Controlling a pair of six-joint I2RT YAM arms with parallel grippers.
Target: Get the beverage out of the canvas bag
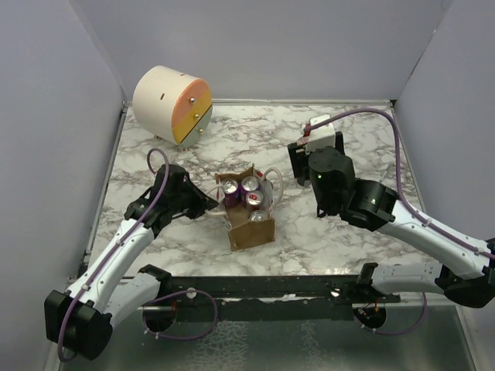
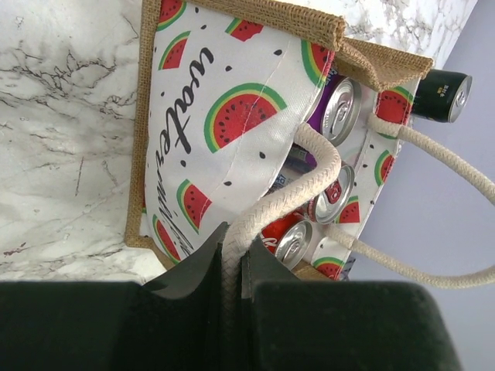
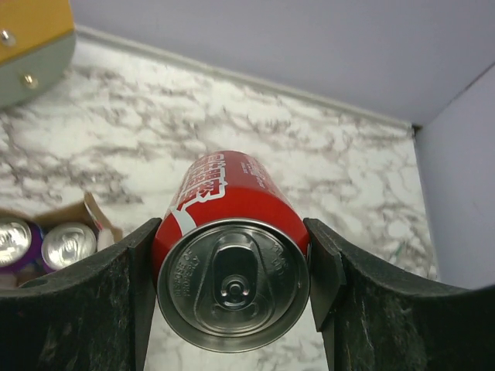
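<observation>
The canvas bag [image 1: 251, 228] stands in the middle of the marble table, tan with a watermelon print [image 2: 224, 116] and white rope handles. Several cans [image 1: 249, 193] stand inside it, tops showing [image 2: 340, 108]. My left gripper [image 1: 213, 205] is at the bag's left side, shut on one rope handle [image 2: 305, 174] that runs between its jaws [image 2: 232, 259]. My right gripper [image 1: 308, 148] is up and to the right of the bag, shut on a red can [image 3: 232, 255] near its silver top [image 3: 233, 284]. The can is held clear above the table; the wrist mostly hides it in the top view.
A cream-and-orange drum [image 1: 172, 104] stands at the back left; its edge shows in the right wrist view [image 3: 31, 39]. Grey walls enclose the table on three sides. The bag's corner with two can tops [image 3: 68, 243] lies left of the held can.
</observation>
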